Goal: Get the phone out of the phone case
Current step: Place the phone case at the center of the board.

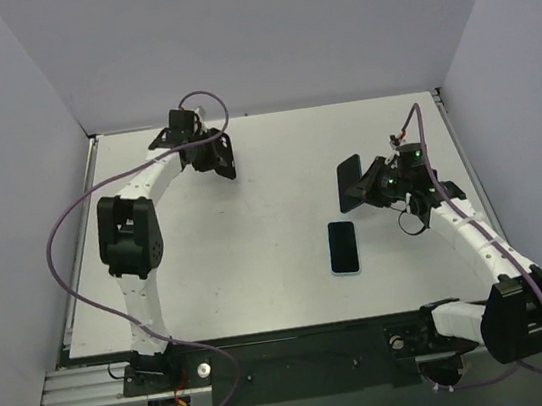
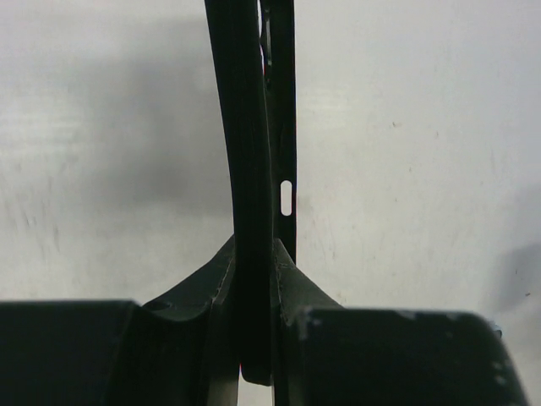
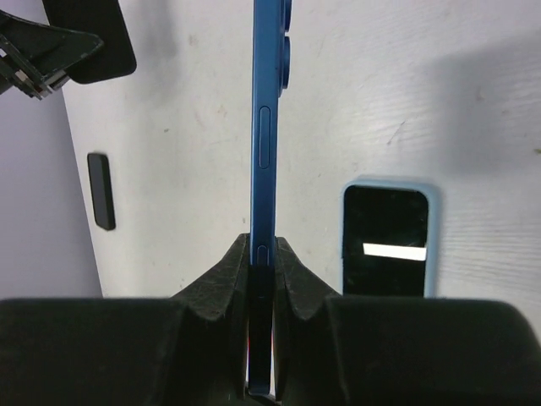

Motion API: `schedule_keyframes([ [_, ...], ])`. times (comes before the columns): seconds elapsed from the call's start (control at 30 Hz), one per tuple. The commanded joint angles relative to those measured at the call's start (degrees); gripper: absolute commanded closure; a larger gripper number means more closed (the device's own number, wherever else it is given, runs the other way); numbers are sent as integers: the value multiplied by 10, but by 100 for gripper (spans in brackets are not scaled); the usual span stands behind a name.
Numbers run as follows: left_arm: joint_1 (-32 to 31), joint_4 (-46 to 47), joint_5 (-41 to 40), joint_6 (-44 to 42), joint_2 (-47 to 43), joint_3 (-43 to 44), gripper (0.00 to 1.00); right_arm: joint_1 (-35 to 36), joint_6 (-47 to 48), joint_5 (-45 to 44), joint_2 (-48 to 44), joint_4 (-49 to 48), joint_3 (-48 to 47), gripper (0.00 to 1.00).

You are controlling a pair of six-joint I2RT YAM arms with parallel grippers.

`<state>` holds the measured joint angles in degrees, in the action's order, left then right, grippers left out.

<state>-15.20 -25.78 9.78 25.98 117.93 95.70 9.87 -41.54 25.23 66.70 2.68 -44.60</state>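
My left gripper (image 1: 209, 151) is shut on an empty black phone case (image 1: 223, 158) and holds it above the far left of the table. In the left wrist view the case (image 2: 252, 152) stands edge-on between the fingertips of my left gripper (image 2: 254, 247). My right gripper (image 1: 376, 184) is shut on a bare blue phone (image 1: 351, 184), held above the table at the right. In the right wrist view the phone (image 3: 264, 152) stands edge-on between the fingertips of my right gripper (image 3: 263, 243). Case and phone are far apart.
A second phone in a light blue case (image 1: 344, 247) lies screen up on the white table (image 1: 260, 265), just near-left of my right gripper; it also shows in the right wrist view (image 3: 387, 241). A small black bar (image 3: 101, 190) lies near the wall. Grey walls enclose the table.
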Motion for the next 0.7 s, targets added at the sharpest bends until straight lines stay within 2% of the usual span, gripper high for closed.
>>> schedule_keyframes([
  [0.0,60,-166,97,-80,128,175,100,-48,32,12,31,-9,-63,100],
  [0.1,81,-170,113,-90,184,227,100,-70,50,10,79,-2,-108,100],
  [0.17,88,-215,105,-103,220,277,98,-92,48,51,126,-6,-146,100],
  [0.23,89,-252,81,-120,244,324,94,-112,62,47,173,-12,-188,100],
  [0.37,93,-282,48,-126,267,365,78,-118,111,34,270,26,-286,100],
  [0.4,94,-282,34,-121,267,360,70,-118,118,34,299,30,-310,100],
  [0.47,96,-274,18,-110,250,345,62,-119,119,37,342,35,-354,100],
  [0.5,96,-268,14,-99,242,323,61,-121,119,36,358,36,-367,100],
  [0.6,98,-229,-21,-79,184,272,43,-129,114,33,411,36,-419,100],
  [0.63,98,-225,-31,-72,173,258,40,-133,117,39,423,46,-443,100],
  [0.67,98,-224,-55,-68,152,252,30,-136,119,42,445,53,-452,100],
])
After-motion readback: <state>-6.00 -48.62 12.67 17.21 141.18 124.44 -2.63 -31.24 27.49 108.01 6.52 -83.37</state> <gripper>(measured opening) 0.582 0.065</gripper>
